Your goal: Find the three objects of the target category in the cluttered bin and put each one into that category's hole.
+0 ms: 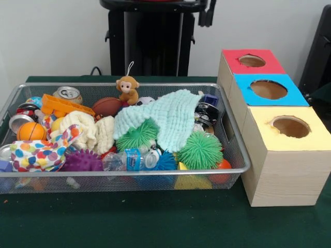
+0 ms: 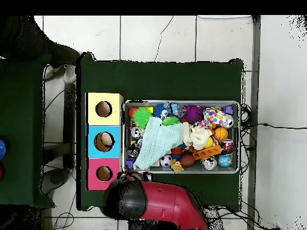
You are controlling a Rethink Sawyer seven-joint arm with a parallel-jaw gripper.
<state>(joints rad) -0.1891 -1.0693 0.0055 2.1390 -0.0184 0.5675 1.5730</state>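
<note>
A wire mesh bin holds a jumble of toys. A mint cloth lies over the middle, and two green spiky balls sit in front of it. Also inside are a monkey plush, a brown football, a small basketball, a soda can, a water bottle, a purple spiky ball and a polka-dot cloth. Beside the bin stand three boxes with round holes: red, blue and yellow. The red arm is drawn back off the bin, and its gripper shows at the top of the front view.
A cream cloth and an orange plastic toy lie at the bin's left in the front view. The green table surrounds the bin. A person's dark clothing and shoes show at the overhead view's upper left.
</note>
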